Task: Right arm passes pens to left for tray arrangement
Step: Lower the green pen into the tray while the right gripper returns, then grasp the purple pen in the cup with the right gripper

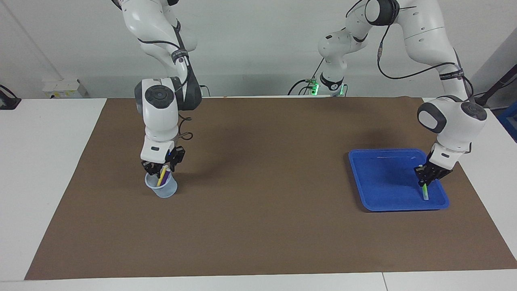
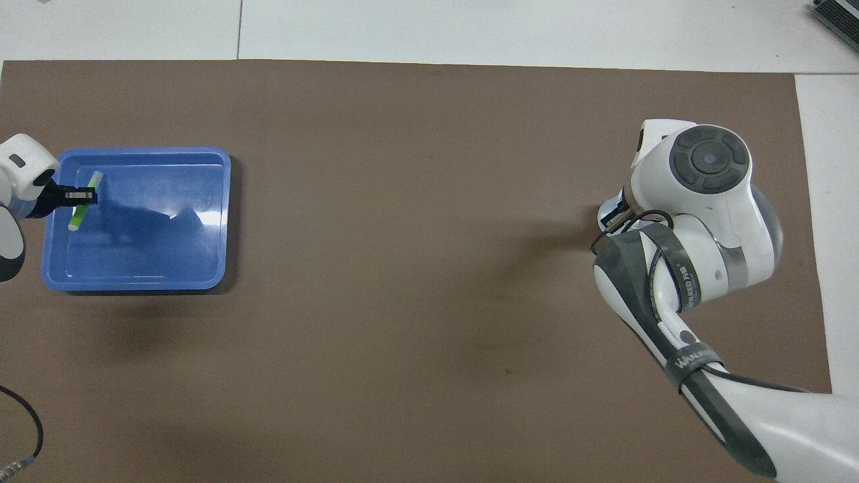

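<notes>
Brown-matted surface: green pen [image 1: 424, 190] is pinched upright over tray [image 1: 379, 178] by left fingers [image 1: 424, 180]; right fingers are about half open at cup [image 1: 161, 187].

Even, bright, diffuse light falls from above in both views, with no hard-edged shadows. On the brown mat [image 1: 258, 226] soft dark patches spread under each arm, and a thin shadow hugs the blue tray [image 2: 134, 272] along its 3 and 6 o'clock edges in the overhead view. White glare streaks lie on the tray floor toward 3 o'clock. Both pictures are sharp edge to edge, with slight bowing of the mat's border.
</notes>
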Robot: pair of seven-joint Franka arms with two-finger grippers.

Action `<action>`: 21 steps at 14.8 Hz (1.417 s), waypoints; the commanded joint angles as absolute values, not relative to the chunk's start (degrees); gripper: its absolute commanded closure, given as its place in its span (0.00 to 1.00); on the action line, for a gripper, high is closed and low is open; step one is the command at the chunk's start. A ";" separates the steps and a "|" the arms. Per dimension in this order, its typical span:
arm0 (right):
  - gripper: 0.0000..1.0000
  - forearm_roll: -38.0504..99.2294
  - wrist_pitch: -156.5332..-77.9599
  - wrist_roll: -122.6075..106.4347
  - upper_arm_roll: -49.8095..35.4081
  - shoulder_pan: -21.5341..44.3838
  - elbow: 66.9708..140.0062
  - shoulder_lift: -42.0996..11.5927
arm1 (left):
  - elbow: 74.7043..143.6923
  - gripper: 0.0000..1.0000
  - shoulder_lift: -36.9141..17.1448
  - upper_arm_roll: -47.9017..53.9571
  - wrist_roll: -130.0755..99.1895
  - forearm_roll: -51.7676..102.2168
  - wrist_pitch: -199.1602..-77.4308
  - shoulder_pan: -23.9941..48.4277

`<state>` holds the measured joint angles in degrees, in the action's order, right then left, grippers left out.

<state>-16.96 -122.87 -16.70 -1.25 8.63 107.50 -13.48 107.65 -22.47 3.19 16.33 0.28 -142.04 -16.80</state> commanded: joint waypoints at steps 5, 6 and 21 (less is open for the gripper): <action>0.62 -17.05 -123.49 -14.24 -1.58 8.17 105.21 -15.38 | 112.59 1.00 -23.12 3.08 16.61 0.09 -148.97 -16.44; 0.63 -17.14 -123.49 -14.33 -1.67 8.09 105.21 -15.38 | 112.67 1.00 -23.12 3.08 16.70 0.09 -148.97 -16.35; 0.95 -14.33 -116.56 -14.94 -1.58 7.21 99.60 -15.64 | 99.69 0.29 -23.20 3.08 16.09 0.09 -132.57 -15.30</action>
<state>-16.22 -120.68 -15.07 -0.99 8.25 103.80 -14.83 105.56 -22.86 3.59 16.33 0.29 -139.79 -16.70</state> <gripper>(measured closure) 0.815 0.291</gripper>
